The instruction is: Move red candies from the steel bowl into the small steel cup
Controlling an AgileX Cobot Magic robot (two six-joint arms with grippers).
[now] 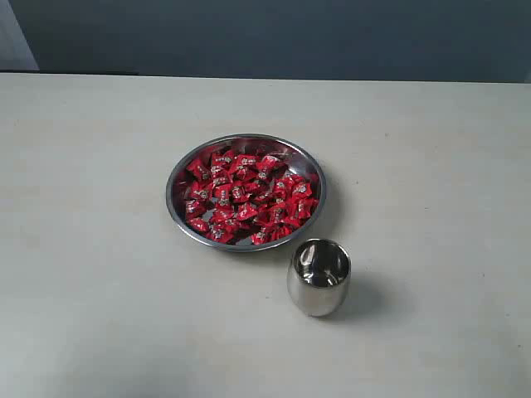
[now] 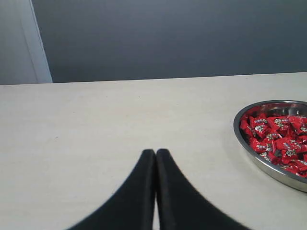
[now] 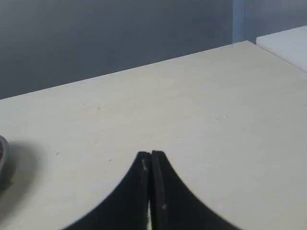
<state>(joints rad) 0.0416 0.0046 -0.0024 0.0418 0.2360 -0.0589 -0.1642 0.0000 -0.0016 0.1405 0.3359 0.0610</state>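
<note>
The wide steel bowl (image 1: 178,207) lies in the middle of the table, heaped with red candies (image 1: 247,197). The small steel cup (image 1: 319,277) stands upright just in front of the bowl's right side, and its inside looks empty. Neither arm shows in the exterior view. In the left wrist view my left gripper (image 2: 155,151) is shut with nothing in it, over bare table, with the bowl (image 2: 249,151) and its candies (image 2: 276,140) off to one side. My right gripper (image 3: 151,153) is shut too and holds nothing; a sliver of steel rim (image 3: 3,158) shows at the frame's edge.
The pale table (image 1: 99,249) runs wide around the bowl and cup. A dark grey wall (image 1: 274,37) stands behind its far edge. A white surface (image 3: 288,45) lies beyond one table corner in the right wrist view.
</note>
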